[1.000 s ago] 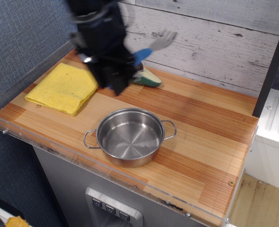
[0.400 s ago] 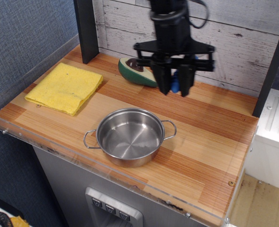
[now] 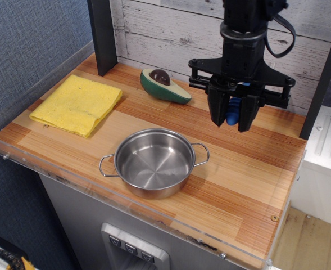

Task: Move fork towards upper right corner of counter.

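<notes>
My black gripper (image 3: 231, 119) hangs above the back right part of the wooden counter (image 3: 249, 169), fingers pointing down. It is shut on the fork (image 3: 233, 110): only the blue handle shows between the two fingers, and the tines are hidden behind the gripper. The fork is held above the counter's surface, not touching it. The gripper is to the right of the avocado half and behind and right of the pot.
A steel pot (image 3: 153, 162) with two handles stands at the front middle. An avocado half (image 3: 164, 86) lies at the back centre. A yellow cloth (image 3: 78, 104) lies at the left. A black post (image 3: 103, 34) stands at the back left, another (image 3: 321, 79) at the right edge.
The gripper, holding the fork, has moved from the back left over the cloth's edge rightward across the counter, past the avocado, to the back right.
</notes>
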Tool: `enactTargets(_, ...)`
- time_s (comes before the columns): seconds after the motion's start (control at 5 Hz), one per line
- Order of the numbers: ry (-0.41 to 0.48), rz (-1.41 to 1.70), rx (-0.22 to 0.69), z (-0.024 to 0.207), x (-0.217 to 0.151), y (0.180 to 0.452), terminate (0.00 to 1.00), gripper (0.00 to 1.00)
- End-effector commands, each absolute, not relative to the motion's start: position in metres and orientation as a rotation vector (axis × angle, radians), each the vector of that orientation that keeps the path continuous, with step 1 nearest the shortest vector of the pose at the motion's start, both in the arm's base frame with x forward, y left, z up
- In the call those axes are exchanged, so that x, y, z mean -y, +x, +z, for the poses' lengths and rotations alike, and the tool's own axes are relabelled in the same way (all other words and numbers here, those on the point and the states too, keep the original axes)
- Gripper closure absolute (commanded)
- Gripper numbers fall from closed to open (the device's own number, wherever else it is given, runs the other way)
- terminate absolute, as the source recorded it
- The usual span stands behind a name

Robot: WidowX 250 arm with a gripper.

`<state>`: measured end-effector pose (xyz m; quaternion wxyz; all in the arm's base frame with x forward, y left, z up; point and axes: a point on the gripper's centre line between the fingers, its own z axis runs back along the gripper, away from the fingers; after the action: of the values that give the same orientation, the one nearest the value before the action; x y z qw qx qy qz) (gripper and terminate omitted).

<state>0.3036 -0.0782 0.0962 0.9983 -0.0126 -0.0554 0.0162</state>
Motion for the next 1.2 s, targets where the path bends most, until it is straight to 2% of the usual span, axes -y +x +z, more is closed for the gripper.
enactTargets(0.0,0.025,0.013,0.100,0.1082,0.0756,0.3005,0.00,1.00)
enactTargets(0.6,-0.028,-0.029,-0.006,0.1125,0.0758,0.2967,0.00,1.00)
enactTargets(0.8,-0.044,0.006,0.034,0.1111,0.0782,0.2974,0.00,1.00)
enactTargets(1.0,-0.005,0.027,0.127,0.1083,0.0769,0.3022,0.00,1.00)
